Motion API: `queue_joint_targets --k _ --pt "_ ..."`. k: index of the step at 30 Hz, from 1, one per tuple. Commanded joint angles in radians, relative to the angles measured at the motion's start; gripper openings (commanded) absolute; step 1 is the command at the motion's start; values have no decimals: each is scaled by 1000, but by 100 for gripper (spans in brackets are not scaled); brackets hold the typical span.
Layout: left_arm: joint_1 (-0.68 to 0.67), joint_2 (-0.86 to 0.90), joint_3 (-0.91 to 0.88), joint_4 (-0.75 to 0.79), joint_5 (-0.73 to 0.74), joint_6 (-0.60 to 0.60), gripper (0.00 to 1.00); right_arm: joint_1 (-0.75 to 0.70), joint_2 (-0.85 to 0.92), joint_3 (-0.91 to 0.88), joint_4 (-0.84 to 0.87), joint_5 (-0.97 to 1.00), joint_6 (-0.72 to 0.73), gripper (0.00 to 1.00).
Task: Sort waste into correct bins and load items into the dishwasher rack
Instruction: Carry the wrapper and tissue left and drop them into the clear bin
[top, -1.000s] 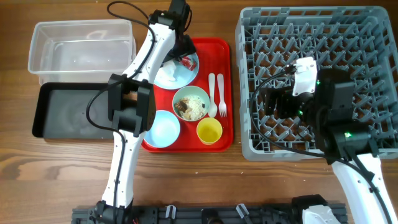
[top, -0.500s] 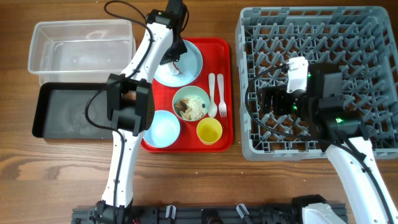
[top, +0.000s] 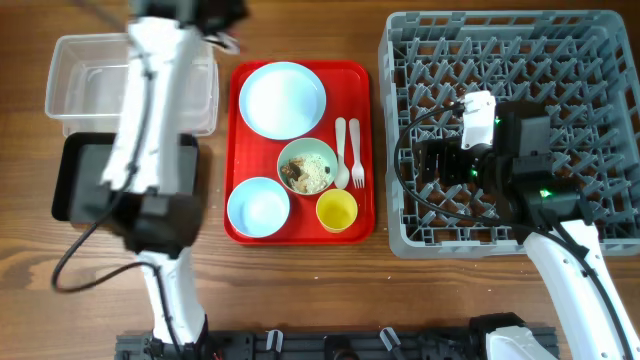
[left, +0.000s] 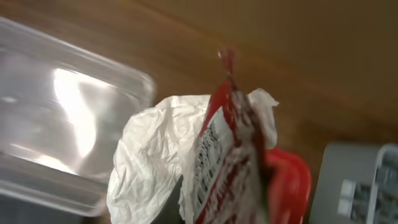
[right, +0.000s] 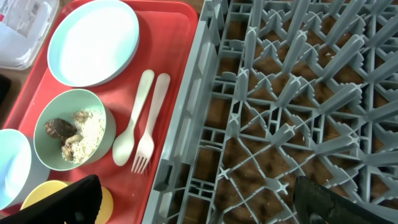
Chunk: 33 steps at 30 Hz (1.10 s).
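My left gripper (left: 214, 208) is shut on the red snack wrapper (left: 227, 168) and the crumpled white napkin (left: 152, 155), held in the air beside the clear tub (left: 56, 112). Overhead, the left arm is a blur above that tub (top: 70, 90). The light blue plate (top: 285, 98) lies bare on the red tray (top: 365, 120). The pale green bowl (top: 307, 166) holds crumbs and brown lumps. Blue bowl (top: 258, 207), yellow cup (top: 337, 211), spoon (top: 341, 150) and fork (top: 356, 150) also sit there. My right gripper (right: 196, 205) hangs open over the rack's (top: 560, 50) left edge.
The black tray (top: 85, 175) lies in front of the clear tub, partly under the left arm. The red tray's right rim sits close to the rack's wall (right: 186, 118). A black rail runs along the table's front edge.
The left gripper shut on the wrapper and napkin on the plate, lifted them and swung left toward the clear tub. The right arm shifted slightly left, then held still.
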Motion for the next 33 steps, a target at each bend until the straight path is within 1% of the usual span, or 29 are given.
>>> queue_joint_targets --k 1,4,7,10,11,12,14,16,17,21,27,28,30,33 --pt "111 60 -28 -26 -45 18 4 -4 4 21 5 -21 -17 100" --pt "169 82 -66 -24 -45 -17 4 -4 4 21 5 -22 -14 100" --pt "227 117 -117 -24 -40 -81 5 -4 4 21 5 -22 10 100" --pt "260 148 -158 -14 -38 -135 14 -4 4 21 5 -22 10 100" --pt "269 158 -169 -9 -37 -152 20 -4 4 21 5 -22 10 100" --pt "277 172 -179 -1 -38 -171 35 -4 4 21 5 -22 10 100" --pt "286 188 -180 4 -38 -171 83 -4 4 21 5 -22 10 100" --pt "293 189 -180 21 -34 -170 98 -4 4 21 5 -23 10 100" --pt "294 188 -180 29 -34 -170 100 -4 4 21 5 -26 10 100" --pt "297 145 -171 39 -25 -147 100 -4 4 21 5 -29 10 100" --pt "281 -15 -171 13 122 44 100 -4 4 21 16 -29 28 100" --pt "272 -53 -171 -8 148 69 100 -4 4 21 17 -30 51 100" --pt "255 -108 -171 -58 175 74 100 -4 4 21 15 -37 89 100" --pt "232 -173 -171 -151 218 74 100 -4 4 21 13 -68 92 100"
